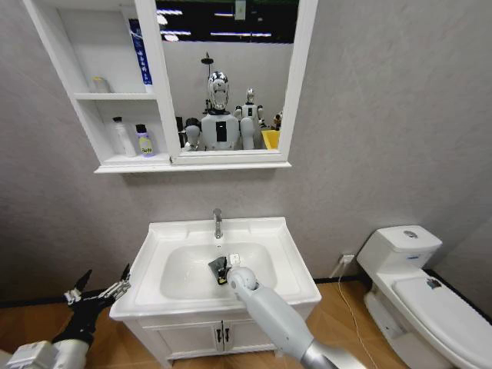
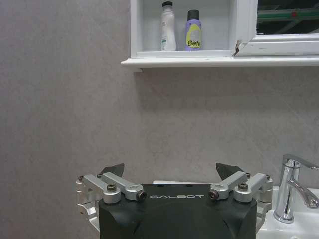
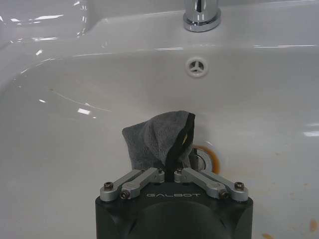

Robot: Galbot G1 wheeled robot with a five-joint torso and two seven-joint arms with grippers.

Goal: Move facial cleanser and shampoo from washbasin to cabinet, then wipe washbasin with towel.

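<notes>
Towel, small dark grey-black folded cloth w/ thin yellowish edge [image 3: 160, 142], pinched in right gripper [image 3: 170, 172], jaws closed tight on lower fold, rest of cloth bunched and standing up past fingertips toward chrome tap [image 3: 202, 14]. Sits low inside bowl of washbasin, white rectangular ceramic top [image 1: 286, 244], cloth tip just beside chrome drain ring w/ orange stain [image 3: 205, 153], partly hidden behind cloth. Key relation for wiping: cloth leads the gripper, pointing at back wall of bowl where round overflow hole [image 3: 198, 66] lies; long axis of bunch roughly in line w/ gripper's reach, so likely a sweep sideways or forward along bowl floor drags cloth flat. Can't tell if cloth actually touches ceramic or hangs just above. Right arm reaches in from front edge, clearly the nearer one. Left gripper [image 1: 98, 289] parked off basin's left front corner, well apart from bowl, fingers spread wide, holding nothing. Farther out, on lowest shelf of cabinet, white wall-hung open-shelf unit joined to framed mirror [image 1: 121, 162]: white bottle w/ dark cap [image 2: 168, 27] and purple bottle w/ yellow label [image 2: 193, 32], side by side, upright. Bottle part looks done; wiping in hand.
</notes>
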